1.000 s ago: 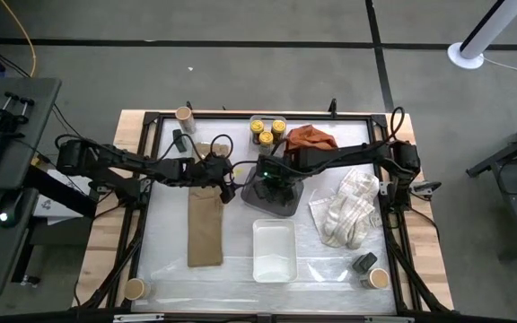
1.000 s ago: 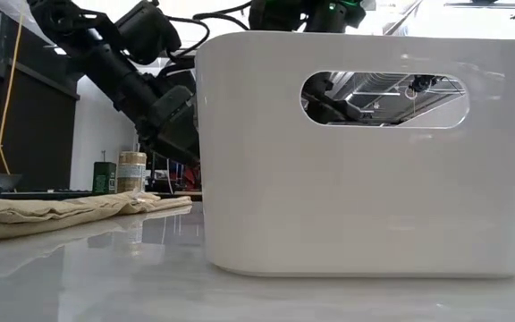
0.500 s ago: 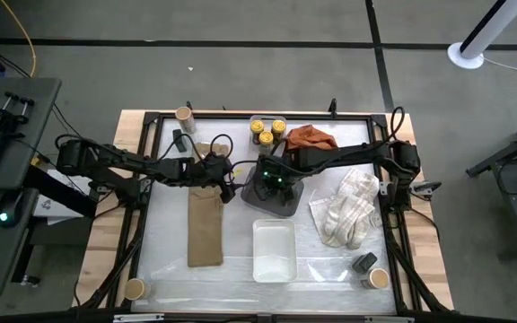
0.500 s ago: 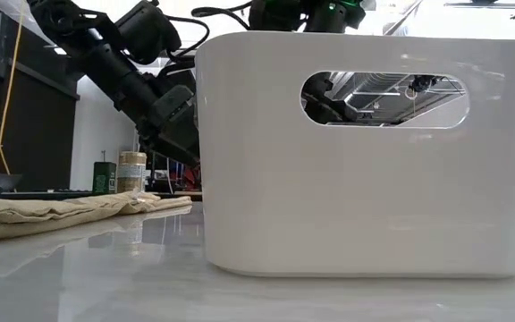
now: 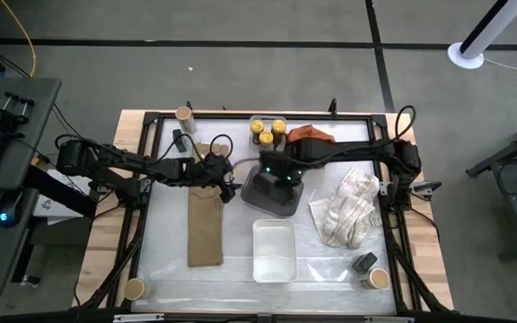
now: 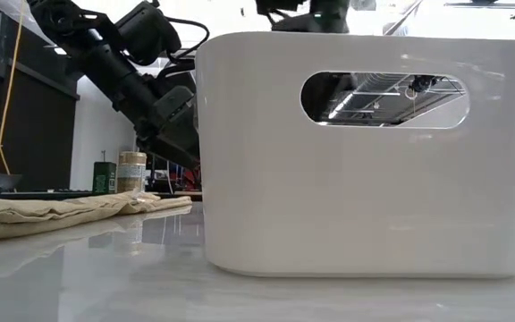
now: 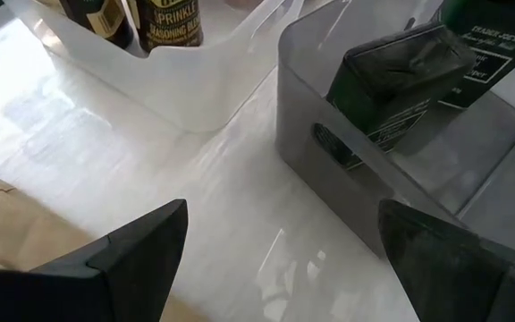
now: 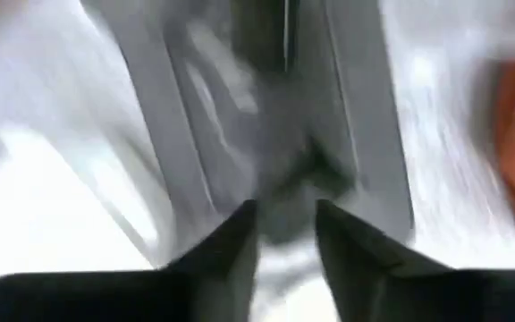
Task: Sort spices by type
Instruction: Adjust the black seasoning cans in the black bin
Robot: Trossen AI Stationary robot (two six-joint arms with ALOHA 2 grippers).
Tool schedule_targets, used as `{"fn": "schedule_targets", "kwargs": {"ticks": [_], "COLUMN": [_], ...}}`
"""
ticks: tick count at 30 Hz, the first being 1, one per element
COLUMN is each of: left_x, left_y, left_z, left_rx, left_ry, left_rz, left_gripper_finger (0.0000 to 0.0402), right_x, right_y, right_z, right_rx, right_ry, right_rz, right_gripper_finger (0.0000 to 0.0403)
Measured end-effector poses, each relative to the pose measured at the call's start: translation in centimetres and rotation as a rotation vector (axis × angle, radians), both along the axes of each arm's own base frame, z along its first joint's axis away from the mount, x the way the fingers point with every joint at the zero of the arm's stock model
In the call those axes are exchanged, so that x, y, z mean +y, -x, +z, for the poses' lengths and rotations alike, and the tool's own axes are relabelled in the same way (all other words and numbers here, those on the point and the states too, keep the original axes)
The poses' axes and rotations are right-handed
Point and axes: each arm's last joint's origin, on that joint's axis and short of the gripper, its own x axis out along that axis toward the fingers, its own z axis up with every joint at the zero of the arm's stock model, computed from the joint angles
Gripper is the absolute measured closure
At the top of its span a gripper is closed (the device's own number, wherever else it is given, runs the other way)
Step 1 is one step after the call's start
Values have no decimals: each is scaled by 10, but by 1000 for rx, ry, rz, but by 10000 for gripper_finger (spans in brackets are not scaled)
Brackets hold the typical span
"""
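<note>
Three yellow-lidded jars are seen grouped at the far edge of the table, just beside an orange cloth. A dark rectangular tin is seen leaning inside the grey tray, w/ a 2nd dark container behind it; the grey tray sits mid-table, w/ a white tray just in front of it. Another dark tin and a tan-topped tub are placed at the near right corner, touching or nearly so. A 2nd tan-topped tub is found at the near left corner, a 3rd at the far left corner.

The right gripper is positioned over the grey tray; its fingers are seen slightly apart, w/ nothing clearly held between them, the wrist view being blurred. The left gripper is held just left of the grey tray, above the bare tabletop, its fingers spread wide and empty. Its arm is stretched over the top end of a tan cloth bag laid flat.

A crumpled white towel is laid to the right of both trays. In the low view, most of the picture is filled by the white tray's wall w/ its oval handle cutout; the tan bag is seen at left.
</note>
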Motion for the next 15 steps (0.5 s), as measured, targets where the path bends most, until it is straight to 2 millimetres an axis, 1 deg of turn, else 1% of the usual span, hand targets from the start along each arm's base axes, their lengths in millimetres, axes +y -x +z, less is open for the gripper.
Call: {"fn": "schedule_targets", "kwargs": {"ticks": [3, 4, 7, 9, 12, 15], "left_x": [0, 0, 0, 0, 0, 0], "left_y": [1, 1, 1, 1, 1, 1], "left_z": [-1, -1, -1, -1, -1, -1], "left_rx": [11, 14, 17, 13, 8, 7], "left_ry": [1, 2, 2, 2, 2, 4], "left_rz": [0, 0, 1, 1, 2, 4], "left_gripper_finger": [53, 53, 53, 53, 53, 53], "right_x": [10, 12, 13, 11, 6, 1], "right_y": [10, 14, 21, 23, 23, 21], "right_z": [-9, -12, -16, -19, -29, -33], "right_rx": [111, 134, 143, 133, 119, 90], "right_ry": [-4, -6, -6, -8, 9, 9], "right_rz": [66, 76, 72, 42, -11, -48], "right_gripper_finger": [373, 388, 386, 394, 398, 400]}}
